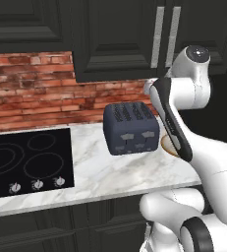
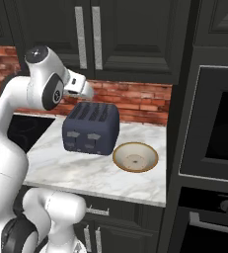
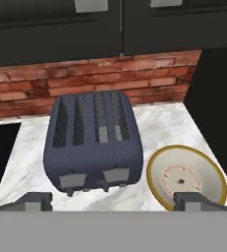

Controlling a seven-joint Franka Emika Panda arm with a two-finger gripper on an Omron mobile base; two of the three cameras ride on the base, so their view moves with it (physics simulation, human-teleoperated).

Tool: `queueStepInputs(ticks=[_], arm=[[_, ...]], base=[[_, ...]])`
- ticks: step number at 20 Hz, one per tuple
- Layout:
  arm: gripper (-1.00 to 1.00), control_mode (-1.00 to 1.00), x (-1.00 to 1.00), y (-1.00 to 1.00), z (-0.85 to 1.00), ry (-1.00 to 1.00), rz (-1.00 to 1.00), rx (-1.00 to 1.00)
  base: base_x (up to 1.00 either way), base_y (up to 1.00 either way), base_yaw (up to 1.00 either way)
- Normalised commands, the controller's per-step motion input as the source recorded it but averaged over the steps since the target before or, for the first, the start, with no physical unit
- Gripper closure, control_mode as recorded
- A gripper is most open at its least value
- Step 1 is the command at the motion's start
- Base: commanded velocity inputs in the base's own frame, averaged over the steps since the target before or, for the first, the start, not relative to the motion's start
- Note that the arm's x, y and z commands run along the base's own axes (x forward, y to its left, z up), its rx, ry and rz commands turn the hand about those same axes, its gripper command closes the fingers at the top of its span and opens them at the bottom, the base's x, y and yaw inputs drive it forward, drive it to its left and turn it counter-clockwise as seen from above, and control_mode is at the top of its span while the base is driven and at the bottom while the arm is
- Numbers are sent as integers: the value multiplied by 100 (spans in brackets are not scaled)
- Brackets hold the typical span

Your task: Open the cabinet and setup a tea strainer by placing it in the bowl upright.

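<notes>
At the far left a black cooktop (image 1: 29, 160) is set into the white marble surface (image 1: 100, 172), with a red brick wall (image 1: 36, 88) behind it. Next along stands a dark blue four-slot toaster (image 2: 91, 128), and just beside it on its right sits the bowl (image 2: 135, 157) (tan, shallow, with nothing in it). In the hand view the toaster (image 3: 93, 140) and the bowl (image 3: 186, 177) lie below the gripper (image 3: 112, 201), whose jaws stand wide apart, holding nothing. Above the toaster hangs the cabinet (image 2: 130, 37), its two doors shut, the silver bar handles (image 2: 88, 37) side by side at the middle. At the far right a black built-in oven (image 2: 216, 133) fills a tall dark column. No tea strainer can be seen.
</notes>
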Motion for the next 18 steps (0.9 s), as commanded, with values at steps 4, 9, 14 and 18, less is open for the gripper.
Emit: queueStepInputs(ticks=[4, 9, 14, 18], arm=[[-100, -100, 0, -1, 100, -26, -11, 3], [-100, -100, 3, 0, 91, -10, -4, 10], [-100, -100, 4, -9, 38, 0, 7, 15], [-100, -100, 11, -2, 26, 0, 11, -1]], base=[[0, 0, 0], [0, 0, 0], [0, 0, 0], [0, 0, 0]])
